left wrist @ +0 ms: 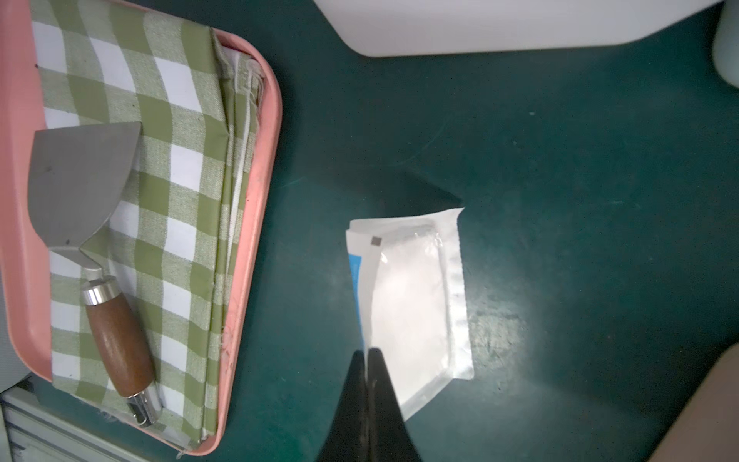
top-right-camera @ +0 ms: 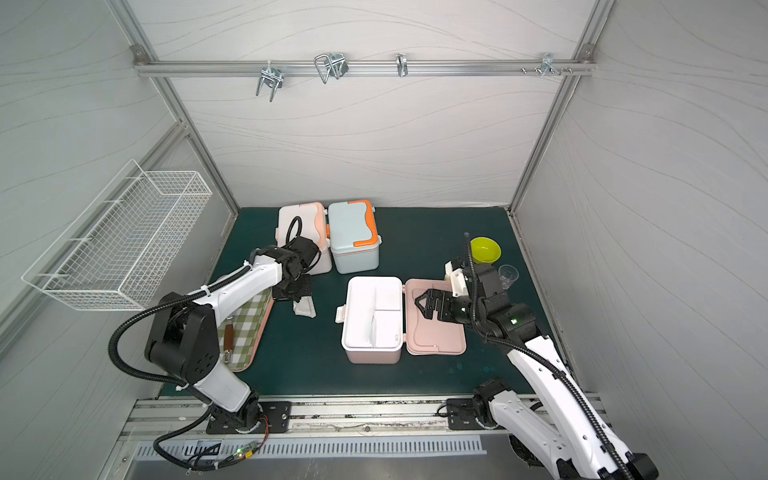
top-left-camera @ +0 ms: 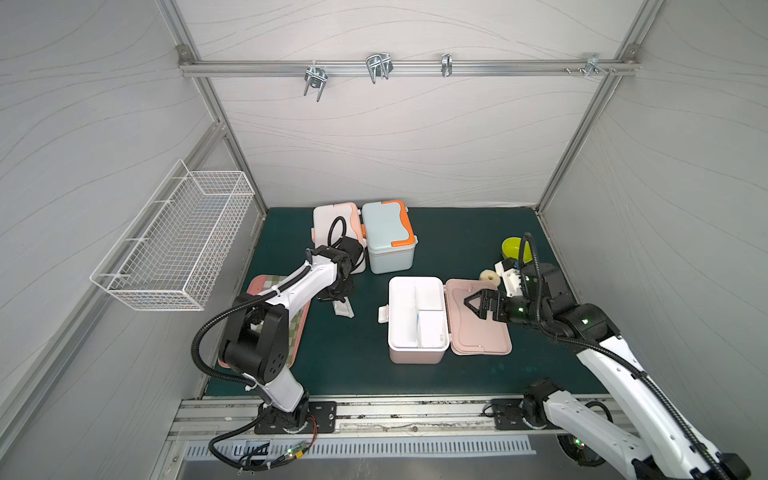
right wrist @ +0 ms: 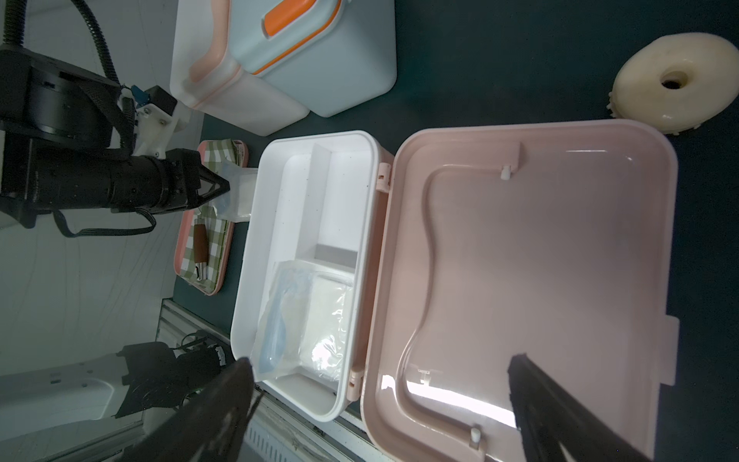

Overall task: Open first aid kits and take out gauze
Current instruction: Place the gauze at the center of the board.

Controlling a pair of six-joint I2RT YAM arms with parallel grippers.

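Pink kit (top-right-camera: 371, 356) lies open, right hand (top-right-camera: 420, 306) spread above its lid (top-right-camera: 440, 334)

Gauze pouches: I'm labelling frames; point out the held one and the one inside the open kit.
Held gauze pouch (left wrist: 412, 304): left wrist view, on white pad.
Stowed gauze pouch (right wrist: 326, 314): right wrist view, on clear wrap.

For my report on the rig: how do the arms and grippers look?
White links, black joints and a black ribbed hose on the left arm and right arm. Small green lights on the right arm. Black left gripper and right gripper, tapered fingers.
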